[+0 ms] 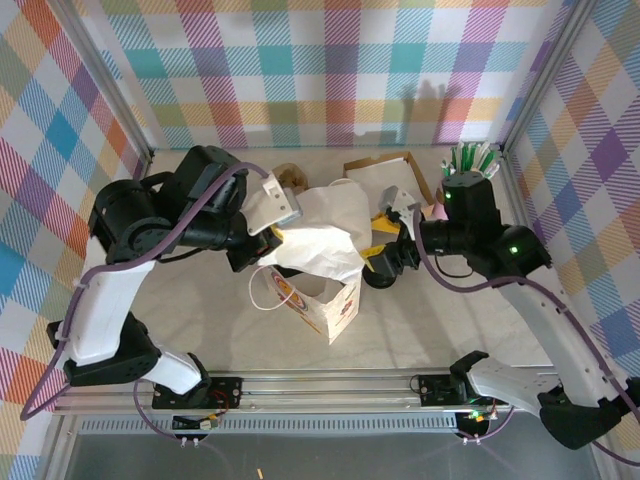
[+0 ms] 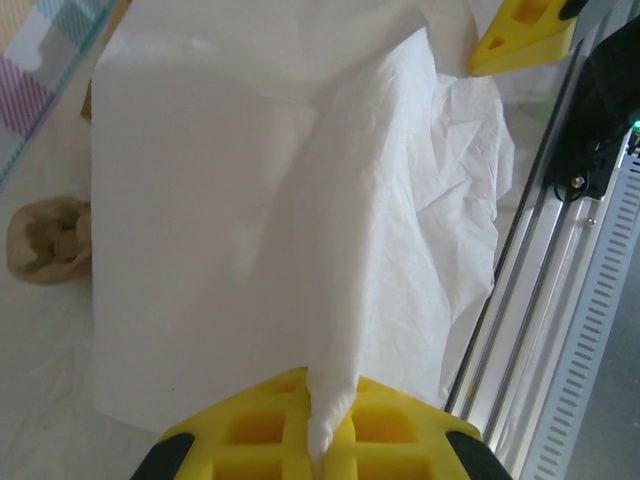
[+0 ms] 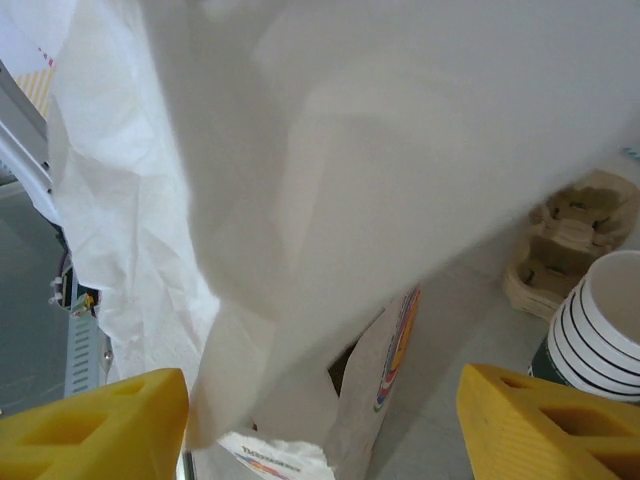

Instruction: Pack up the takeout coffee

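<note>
Takeout coffee could snag on the sagging mouth of the crumpled white paper bag (image 1: 320,235), since the left tool (image 2: 320,425) pinches one edge of it and the right tool (image 3: 320,430) is spread wide.

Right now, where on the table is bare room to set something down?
Bare: the table between the paper bag and the front rail, on either side of the bag. Crowded: the back, around the cardboard tray and straws.
</note>
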